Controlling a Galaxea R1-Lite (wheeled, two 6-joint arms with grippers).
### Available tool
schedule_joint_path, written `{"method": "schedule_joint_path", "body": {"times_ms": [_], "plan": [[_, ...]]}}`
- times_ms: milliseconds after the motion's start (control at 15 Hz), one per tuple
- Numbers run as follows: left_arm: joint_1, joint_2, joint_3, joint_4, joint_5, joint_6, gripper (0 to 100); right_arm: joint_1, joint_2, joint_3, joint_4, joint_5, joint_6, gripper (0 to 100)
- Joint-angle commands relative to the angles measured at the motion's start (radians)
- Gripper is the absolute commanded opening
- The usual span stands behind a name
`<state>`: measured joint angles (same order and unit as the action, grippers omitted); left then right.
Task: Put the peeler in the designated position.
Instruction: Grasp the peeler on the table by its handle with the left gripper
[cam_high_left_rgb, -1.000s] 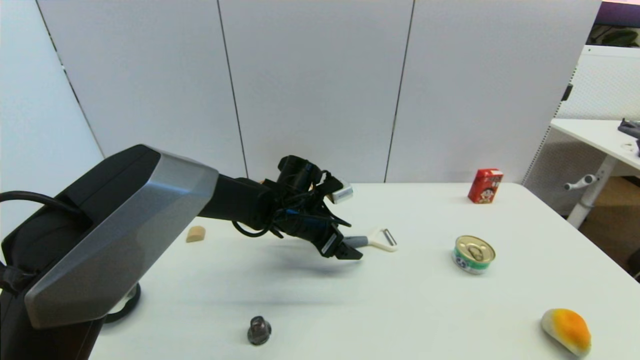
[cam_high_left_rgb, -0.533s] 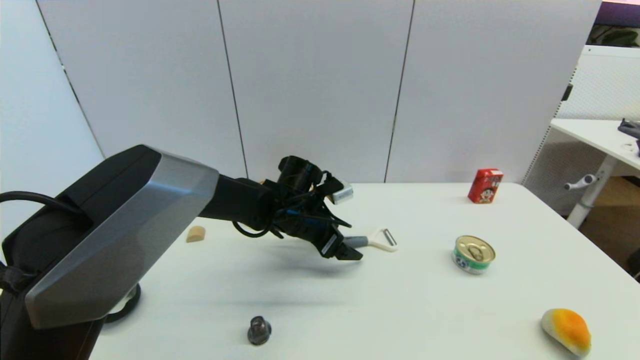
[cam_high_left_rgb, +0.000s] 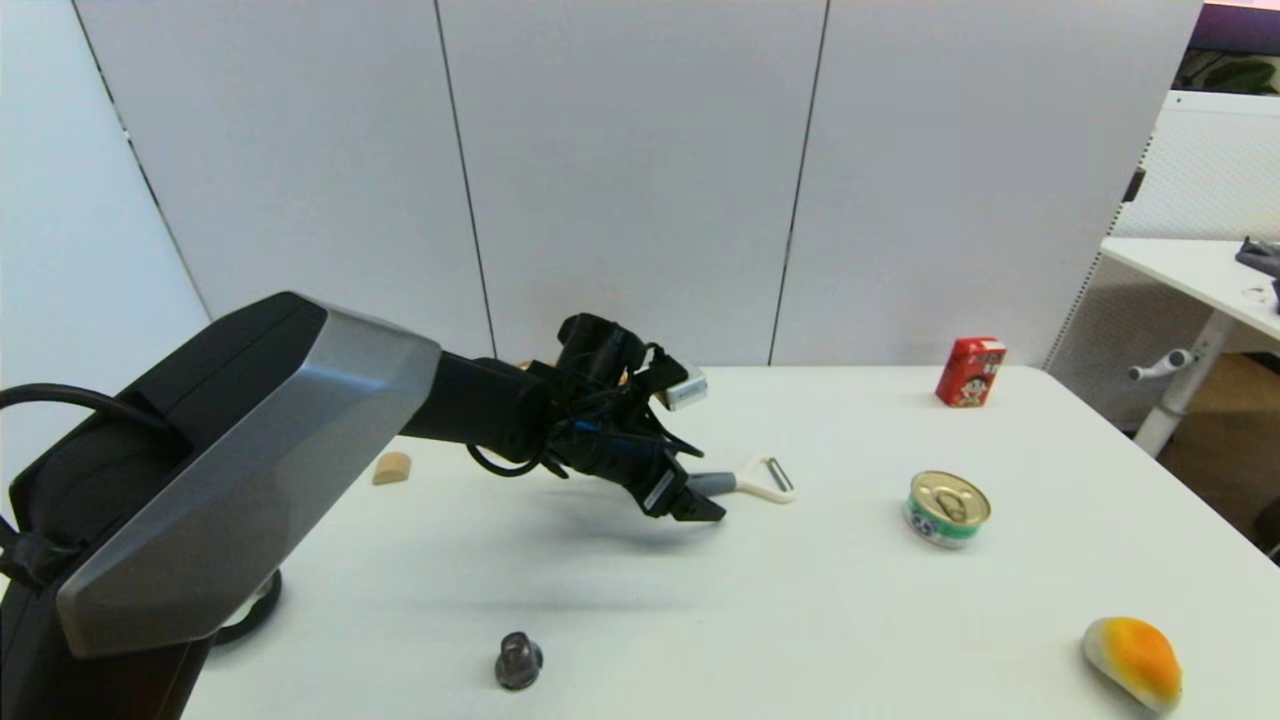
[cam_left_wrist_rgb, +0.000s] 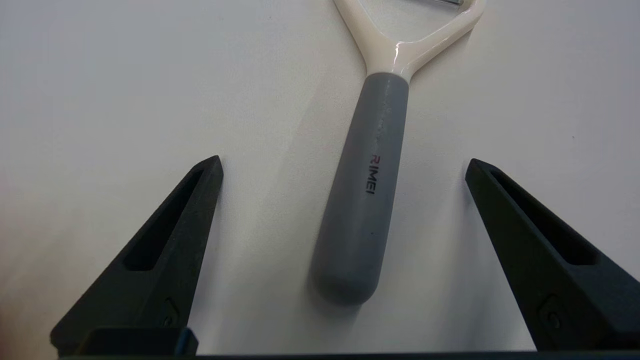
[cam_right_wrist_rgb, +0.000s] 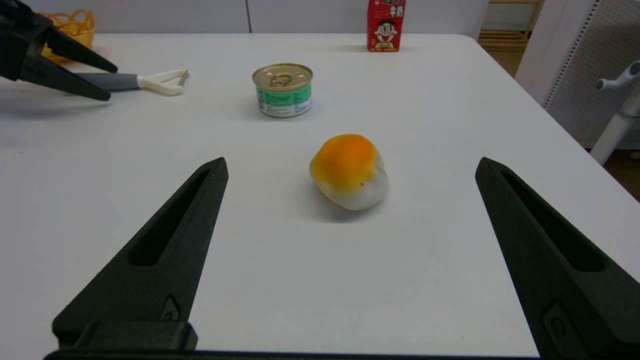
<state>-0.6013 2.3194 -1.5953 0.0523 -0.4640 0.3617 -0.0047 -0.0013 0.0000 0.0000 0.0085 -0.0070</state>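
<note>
The small Y-shaped peeler w/ grey cylindrical handle, white forked head and metal blade (cam_high_left_rgb: 745, 482) lies flat on the white table (cam_high_left_rgb: 800, 600), roughly mid-table, a bit toward the far edge. Long axis runs approx. parallel to the far edge: handle end toward the table's left side, forked head + blade toward the right side, facing the can.

The left gripper (cam_high_left_rgb: 697, 503) is at the handle end, angled down. Head view shows only its dark tip overlapping the handle, so the gap isn't readable there. Left wrist view settles it: jaws wide apart, one finger (cam_left_wrist_rgb: 165, 250) on each side of the handle, neither touching it; handle sits between them, nearer the middle. That view also shows red-and-black lettering on the handle, but cuts off most of the blade.

The shallow yellow-orange woven wicker basket w/ looped rim (cam_right_wrist_rgb: 70, 27) shows only in the right wrist view, near the far-left part of the table, behind the left gripper; in the head view the arm hides nearly all of it.

To the right of the peeler: a green-labelled tin can w/ gold pull-tab lid (cam_high_left_rgb: 947, 509). Red drink carton (cam_high_left_rgb: 970, 371) near the far right corner. Orange-and-white rounded bun-like item (cam_high_left_rgb: 1133, 661) near the front right.

The right gripper (cam_right_wrist_rgb: 350, 165) is low over the front right area, jaws apart, nothing between them but the bun farther off.
</note>
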Motion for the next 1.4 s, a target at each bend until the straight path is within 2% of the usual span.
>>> {"method": "schedule_joint_path", "body": {"times_ms": [67, 1067, 1133, 1400], "plan": [[0.000, -0.002, 0.000, 0.001, 0.024, 0.003, 100, 0.000, 0.001, 0.000, 0.000, 0.001, -0.001, 100], [0.000, -0.002, -0.003, 0.003, 0.039, 0.016, 100, 0.000, 0.001, 0.000, 0.000, 0.001, -0.001, 100], [0.000, -0.002, -0.002, 0.003, 0.039, 0.016, 0, 0.000, 0.001, 0.000, 0.000, 0.001, -0.001, 100], [0.000, -0.005, -0.002, 0.003, 0.038, 0.016, 0, 0.000, 0.001, 0.000, 0.000, 0.001, -0.001, 100]]}}
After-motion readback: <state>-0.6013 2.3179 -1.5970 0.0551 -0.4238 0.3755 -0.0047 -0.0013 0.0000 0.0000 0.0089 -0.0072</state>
